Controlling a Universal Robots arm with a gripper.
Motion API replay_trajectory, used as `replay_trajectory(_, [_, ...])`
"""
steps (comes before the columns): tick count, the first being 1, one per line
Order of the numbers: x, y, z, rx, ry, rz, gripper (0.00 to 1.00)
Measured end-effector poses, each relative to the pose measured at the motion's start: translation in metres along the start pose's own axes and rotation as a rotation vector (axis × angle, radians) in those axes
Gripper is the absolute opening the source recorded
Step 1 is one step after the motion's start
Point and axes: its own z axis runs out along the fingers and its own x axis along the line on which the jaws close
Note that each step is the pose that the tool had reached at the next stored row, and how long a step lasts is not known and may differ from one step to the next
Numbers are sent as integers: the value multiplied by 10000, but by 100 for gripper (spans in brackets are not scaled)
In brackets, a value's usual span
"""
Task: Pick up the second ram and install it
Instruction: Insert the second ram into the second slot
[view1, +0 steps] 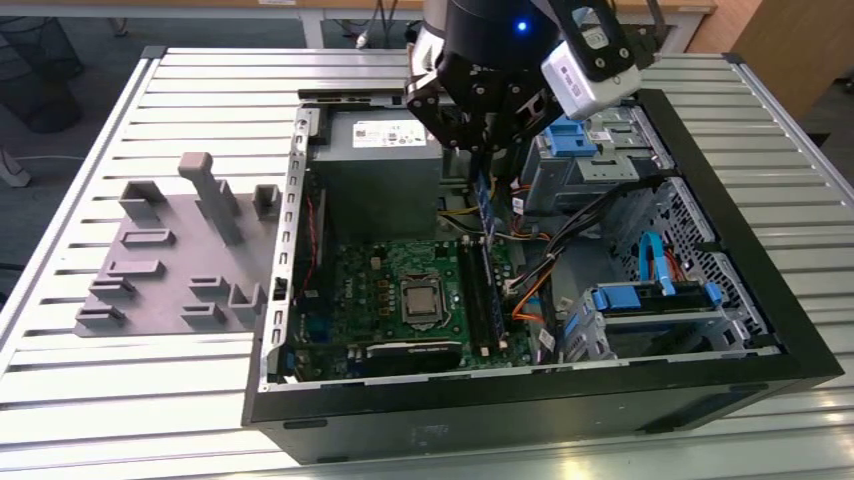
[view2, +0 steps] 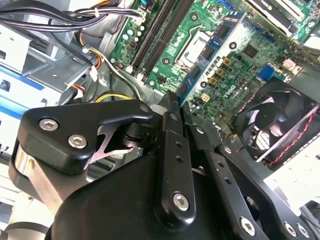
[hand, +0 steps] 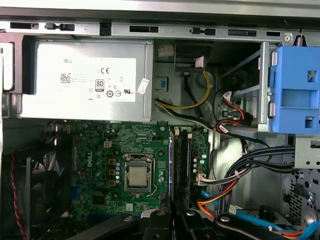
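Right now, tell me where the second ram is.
In the exterior view, the ram hangs on edge from the gripper inside the case, over the motherboard, toward that view's right of the CPU.

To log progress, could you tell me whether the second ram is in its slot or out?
Out, it seems: the hand holds the second ram on edge above the memory slots.

In the first wrist view, a grey metal power supply box (hand: 90, 82) with a white label sits beside the square green motherboard (hand: 135, 170), whose bare silver processor (hand: 137, 177) lies near dark memory slots (hand: 181, 170), one possibly holding a stick.
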Motion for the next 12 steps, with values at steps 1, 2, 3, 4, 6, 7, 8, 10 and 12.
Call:
replay_trajectory(1, [0, 0, 10, 0, -2, 7, 14])
replay_trajectory(2, [0, 0, 15, 0, -3, 9, 14])
replay_trajectory(3, [0, 0, 15, 2, -2, 10, 14])
replay_trajectory(4, [0, 0, 15, 3, -2, 10, 14])
replay_trajectory(6, [0, 0, 17, 1, -3, 11, 14])
replay_trajectory(7, [0, 0, 17, 1, -3, 11, 14])
replay_trajectory(8, [0, 0, 17, 1, -3, 10, 14])
replay_trajectory(10, [0, 0, 17, 1, -3, 10, 14])
replay_trajectory(12, [0, 0, 18, 2, -3, 10, 14])
